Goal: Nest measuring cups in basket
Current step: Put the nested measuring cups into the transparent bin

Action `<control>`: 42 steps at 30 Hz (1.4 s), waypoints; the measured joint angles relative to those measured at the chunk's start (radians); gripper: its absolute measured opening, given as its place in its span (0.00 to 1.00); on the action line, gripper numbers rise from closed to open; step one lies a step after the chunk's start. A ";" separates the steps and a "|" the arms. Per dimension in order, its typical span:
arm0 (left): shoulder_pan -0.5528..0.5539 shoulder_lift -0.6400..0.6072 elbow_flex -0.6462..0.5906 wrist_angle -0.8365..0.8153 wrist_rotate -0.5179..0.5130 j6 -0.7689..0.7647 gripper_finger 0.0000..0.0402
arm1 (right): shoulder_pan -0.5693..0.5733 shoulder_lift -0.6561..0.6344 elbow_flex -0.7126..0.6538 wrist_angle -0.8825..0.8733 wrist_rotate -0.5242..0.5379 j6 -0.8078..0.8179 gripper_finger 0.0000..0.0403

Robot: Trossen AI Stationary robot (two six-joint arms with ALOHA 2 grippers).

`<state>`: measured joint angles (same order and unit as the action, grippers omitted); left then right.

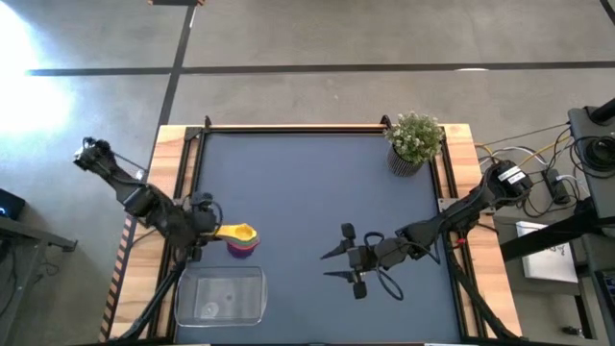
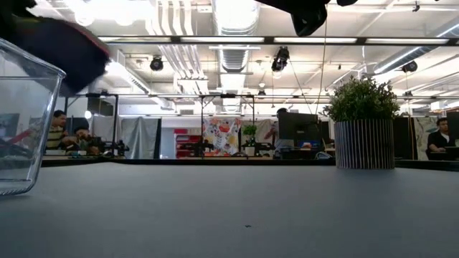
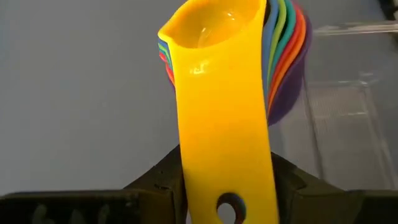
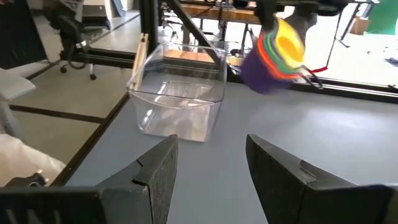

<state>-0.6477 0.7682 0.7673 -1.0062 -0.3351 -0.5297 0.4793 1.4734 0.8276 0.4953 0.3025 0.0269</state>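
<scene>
stack: all the measuring cups [image 1: 242, 240] look nested already, yellow on top and purple outermost, with colored rims fanned out between them; can't count them reliably though

left tool [image 1: 205, 227]: closed on the flat yellow handle, one finger on each side of it, holding the stack in the air near the counter's left edge

basket [image 1: 220, 296]: clear tray in the front-left corner of the counter, looks like nothing's in it yet; the stack hangs just behind its back wall, not over it

right tool [image 1: 343, 263]: waiting above the front-middle of the counter, fingers spread apart, holding nothing

plant [image 1: 415, 142]: back-right corner, well out of the way

progress: I'd say the nesting is done and the last bit is left, meaning carry the stack over the basket, lower it in and let go

watch out: it's only gripped by one handle, so the lower cups could slip off
</scene>
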 joint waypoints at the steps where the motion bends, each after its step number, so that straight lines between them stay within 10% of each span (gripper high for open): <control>1: -0.031 0.005 0.000 -0.004 -0.014 -0.028 0.24 | 0.000 0.000 0.000 0.000 0.009 0.000 0.45; 4: -0.132 0.024 0.009 -0.016 -0.042 -0.126 0.03 | 0.000 0.000 0.000 0.000 0.014 0.000 0.45; 12: -0.337 0.100 0.094 -0.152 -0.236 -0.314 0.03 | -0.002 0.000 -0.002 -0.001 0.022 -0.001 0.45; 31: -0.325 0.086 0.051 -0.207 -0.551 -0.294 0.03 | -0.046 0.031 -0.002 0.086 0.035 0.038 0.45; 42: -0.325 0.099 -0.005 -0.088 -0.576 -0.248 0.03 | -0.315 0.128 0.203 0.046 -0.428 0.055 0.45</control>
<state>-0.9722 0.8676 0.7624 -1.0939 -0.9109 -0.7781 0.1646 1.6016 1.0306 0.5416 -0.1257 0.0818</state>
